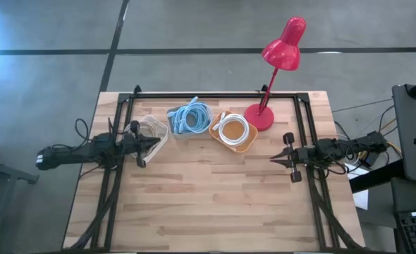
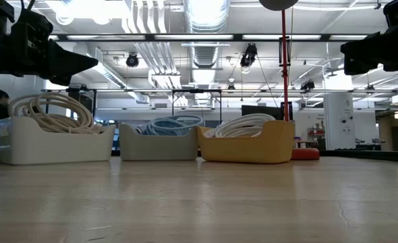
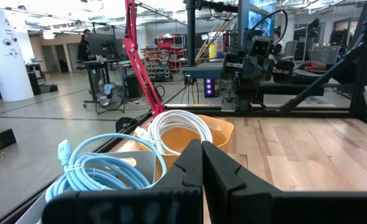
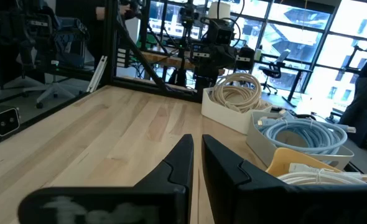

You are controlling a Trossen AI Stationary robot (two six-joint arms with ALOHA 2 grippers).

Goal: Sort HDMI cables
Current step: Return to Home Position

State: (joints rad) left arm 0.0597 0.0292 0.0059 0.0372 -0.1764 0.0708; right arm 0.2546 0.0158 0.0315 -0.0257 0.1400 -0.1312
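You are looking at a finished sort, so the step in hand seems to be parking both arms. The left gripper, fingers pressed shut on nothing, has its tips just beside the white bin of tan coils. The right gripper, fingers nearly touching and empty, sits well apart from the yellow bin of white coils. Blue coils fill the grey bin between them; every coil lies flat and round, with no long axis pointing anywhere, so the next move likely calls for no grasp, only arms kept clear of the bins.

The left arm and right arm are matte black, with tapered wedge-shaped gripper fingers and black cables.
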